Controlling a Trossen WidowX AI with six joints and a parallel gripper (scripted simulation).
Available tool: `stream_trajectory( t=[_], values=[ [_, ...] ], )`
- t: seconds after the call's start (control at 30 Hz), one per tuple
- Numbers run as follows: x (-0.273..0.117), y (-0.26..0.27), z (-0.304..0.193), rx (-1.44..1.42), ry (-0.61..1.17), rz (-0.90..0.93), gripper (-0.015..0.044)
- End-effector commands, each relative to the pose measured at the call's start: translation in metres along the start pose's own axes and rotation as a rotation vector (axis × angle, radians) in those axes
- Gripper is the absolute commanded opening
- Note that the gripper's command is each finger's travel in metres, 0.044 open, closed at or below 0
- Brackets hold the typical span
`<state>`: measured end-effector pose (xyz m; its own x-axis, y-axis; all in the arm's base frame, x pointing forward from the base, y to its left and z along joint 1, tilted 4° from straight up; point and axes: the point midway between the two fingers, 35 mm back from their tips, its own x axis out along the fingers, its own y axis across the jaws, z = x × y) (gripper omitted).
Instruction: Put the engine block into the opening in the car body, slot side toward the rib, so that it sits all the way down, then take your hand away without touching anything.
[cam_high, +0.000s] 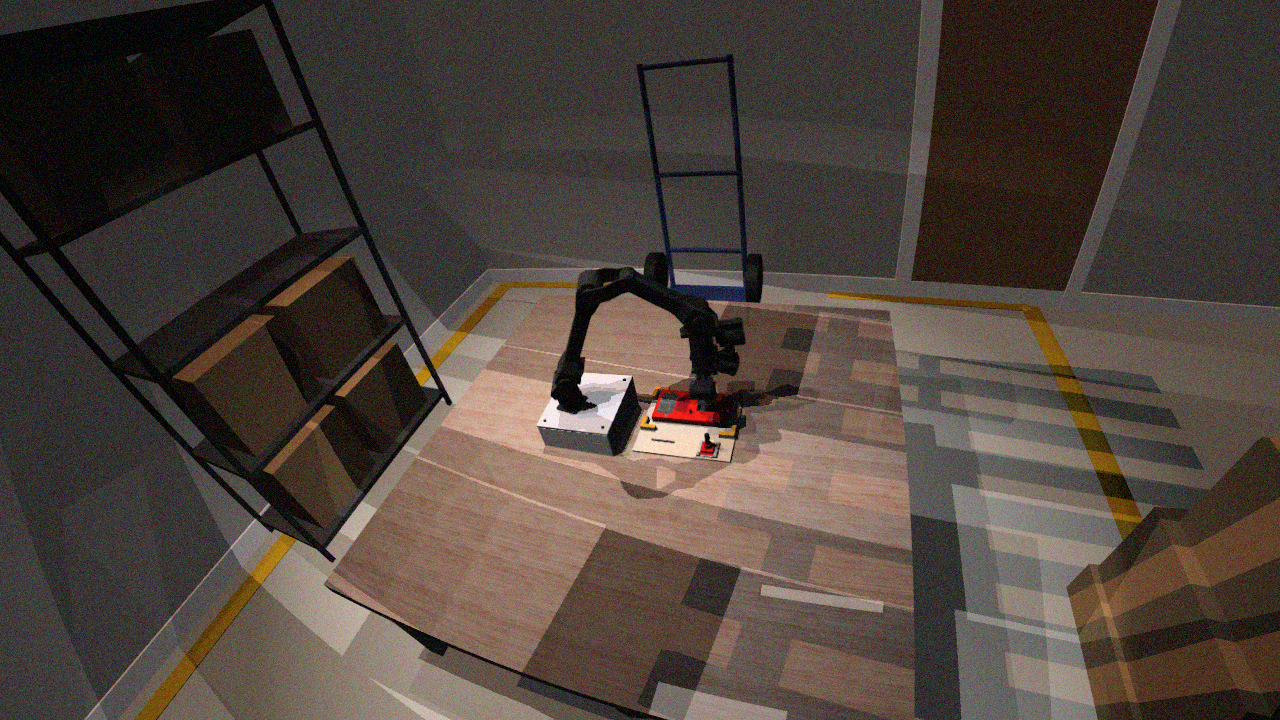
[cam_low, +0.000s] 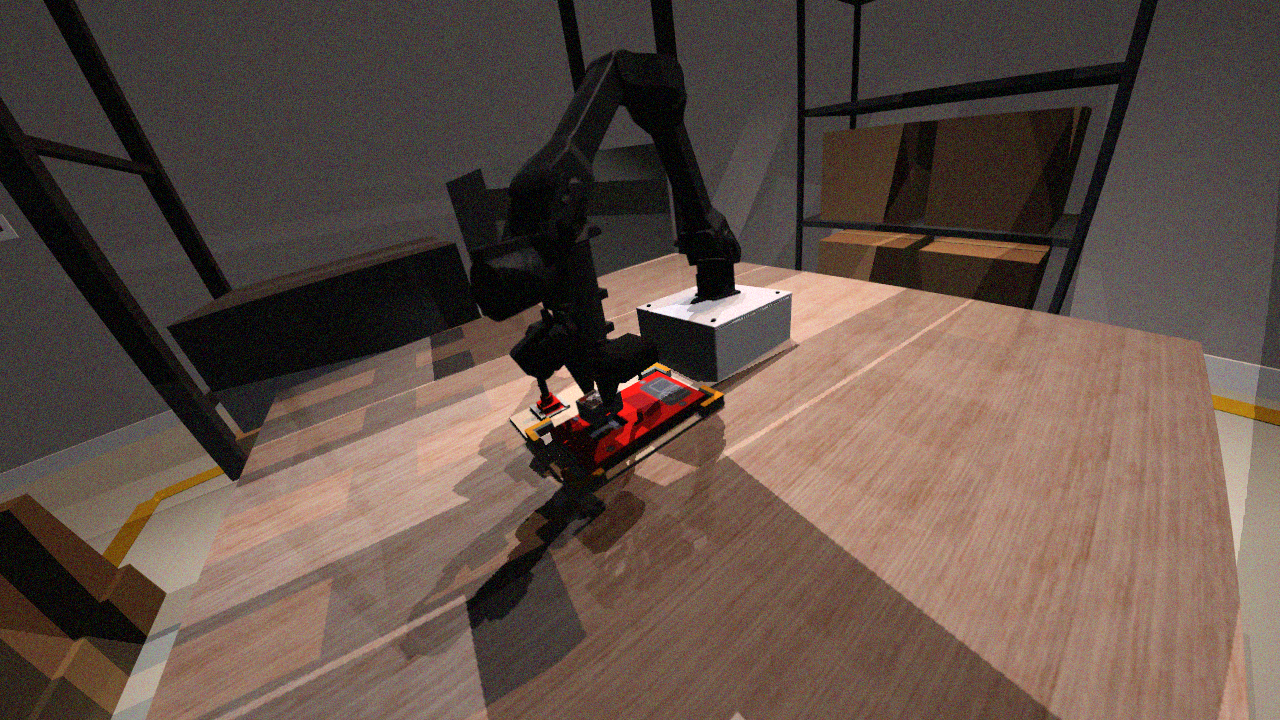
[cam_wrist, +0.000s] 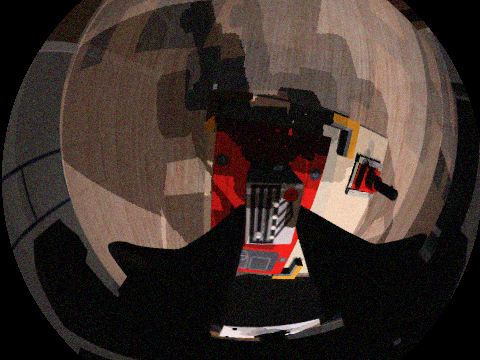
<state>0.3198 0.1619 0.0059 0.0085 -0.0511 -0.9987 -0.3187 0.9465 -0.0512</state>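
Observation:
My gripper (cam_high: 703, 399) (cam_low: 601, 407) (cam_wrist: 271, 211) points down over the car body and is shut on the engine block. The engine block (cam_low: 590, 404) (cam_wrist: 260, 212) is grey, with ribbed bars and a red dot on top in the wrist view. The red car body (cam_high: 673, 413) (cam_low: 646, 417) (cam_wrist: 221, 148) lies flat between corner brackets. The block is at the middle of the car body. The opening and the rib are hidden or too dark to make out, and I cannot tell how deep the block sits.
The cream board (cam_high: 673, 445) (cam_wrist: 322, 197) bears yellow-and-black corner brackets (cam_low: 711, 397) (cam_wrist: 353, 134) and a small red fixture with a black upright lever (cam_high: 708, 445) (cam_low: 547, 404) (cam_wrist: 366, 178) beside the car body. The white-topped arm base (cam_high: 590, 416) (cam_low: 751, 308) stands close by on the wooden table (cam_high: 501, 501) (cam_low: 895, 465).

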Motion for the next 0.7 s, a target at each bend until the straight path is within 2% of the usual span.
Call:
stream_trajectory(
  t=[0.0,0.33,0.67],
  values=[
    [0.0012,0.0003,0.0001,-0.001,0.0,0.002,0.0158],
    [0.0019,0.0003,0.0001,0.279,0.001,0.002,0.0158],
    [0.0025,0.0003,0.0001,0.114,0.001,0.002,0.0158]
  ],
)
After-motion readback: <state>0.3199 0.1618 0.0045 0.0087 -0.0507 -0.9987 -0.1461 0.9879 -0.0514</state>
